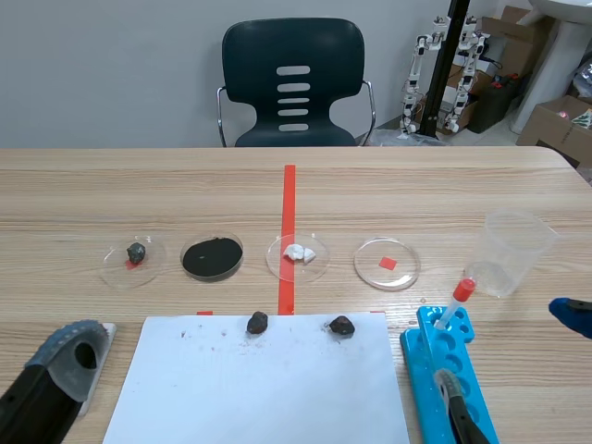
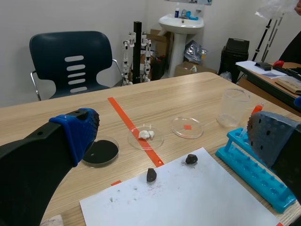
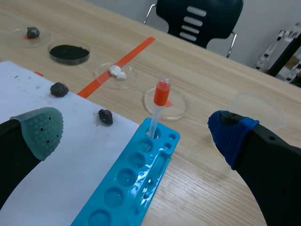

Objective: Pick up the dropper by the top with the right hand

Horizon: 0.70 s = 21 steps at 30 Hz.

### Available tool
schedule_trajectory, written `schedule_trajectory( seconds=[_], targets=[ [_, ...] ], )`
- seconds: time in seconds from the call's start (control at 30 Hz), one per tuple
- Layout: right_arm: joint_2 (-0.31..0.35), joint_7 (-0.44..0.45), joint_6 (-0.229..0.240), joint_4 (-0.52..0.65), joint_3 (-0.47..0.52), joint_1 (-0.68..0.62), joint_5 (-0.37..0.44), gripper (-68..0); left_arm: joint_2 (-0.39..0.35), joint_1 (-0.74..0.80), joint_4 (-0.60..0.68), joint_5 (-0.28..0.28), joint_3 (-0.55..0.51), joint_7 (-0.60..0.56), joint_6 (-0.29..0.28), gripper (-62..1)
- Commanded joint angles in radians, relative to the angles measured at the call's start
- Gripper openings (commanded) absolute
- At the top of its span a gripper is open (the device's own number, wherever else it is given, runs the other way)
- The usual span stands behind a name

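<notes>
The right gripper [image 3: 136, 131] is nearest, fingers spread wide apart and gripping nothing. The left gripper [image 2: 174, 135] is likewise spread and empty. A white sheet of paper [image 1: 259, 388] lies on the wooden table [image 1: 92, 185]. A blue rack [image 1: 425, 370] lies just beside the sheet, on the right gripper's side. A clear cup [image 1: 513, 250] stands beyond the rack. The dropper [image 3: 156, 113] stands tilted in the rack's far end hole, red bulb uppermost, ahead of the right gripper. Two dark stones [image 1: 257, 322] rest at the sheet's far edge.
</notes>
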Motion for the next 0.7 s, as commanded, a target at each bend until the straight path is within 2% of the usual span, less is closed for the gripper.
schedule_trajectory(
  seconds=[0.0, 0.2, 0.4, 0.6, 0.67],
  targets=[
    [0.006, 0.044, -0.003, -0.016, 0.006, 0.032, 0.007, -2.5, 0.005, 0.005, 0.019, -0.006, -0.001, -0.013, -0.003, 1.4],
    [0.006, 0.089, 0.006, -0.11, 0.006, 0.136, 0.007, -2.5, 0.005, 0.005, 0.019, -0.006, -0.001, -0.013, -0.003, 1.4],
    [0.006, 0.068, 0.035, -0.145, 0.006, 0.232, -0.002, -2.4, 0.005, 0.005, 0.019, -0.006, -0.001, -0.013, -0.003, 1.4],
    [0.005, 0.063, 0.036, -0.195, 0.005, 0.319, -0.01, -2.4, 0.005, 0.005, 0.019, -0.006, -0.001, -0.013, -0.003, 1.4],
    [0.005, 0.061, 0.069, -0.213, 0.005, 0.347, -0.018, -2.4, 0.005, 0.005, 0.019, -0.006, -0.001, -0.013, -0.003, 1.4]
  ],
)
